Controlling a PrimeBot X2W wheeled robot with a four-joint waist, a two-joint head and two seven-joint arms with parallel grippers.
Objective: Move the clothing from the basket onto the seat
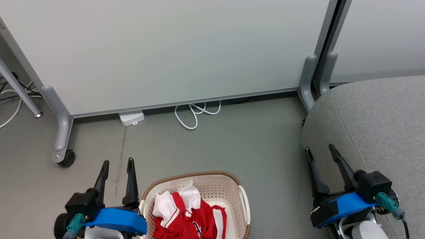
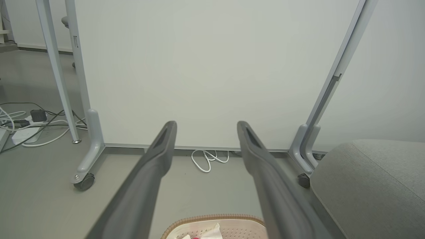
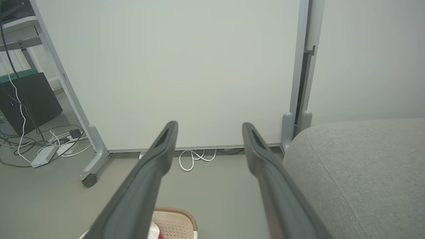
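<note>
The cream basket (image 1: 229, 191) with its brown rim sits on the floor at the bottom centre of the head view. Red and white clothing (image 1: 186, 215) lies crumpled inside it. The grey seat (image 1: 375, 126) fills the right side. My left gripper (image 1: 118, 163) stands open just left of the basket, nothing between its fingers. My right gripper (image 1: 320, 149) is open at the seat's near left edge, empty. The left wrist view shows the gripper (image 2: 206, 124), the basket rim (image 2: 212, 218) below and the seat (image 2: 375, 186). The right wrist view shows its gripper (image 3: 209, 126), basket (image 3: 174, 222) and seat (image 3: 362, 176).
A white partition panel (image 1: 172, 49) on grey castor legs (image 1: 61, 139) stands behind the basket. A white power strip (image 1: 131, 118) and coiled white cable (image 1: 196, 113) lie at its foot. More cables (image 2: 26, 126) trail on the floor at left. Bare grey floor (image 1: 259, 142) lies between basket and seat.
</note>
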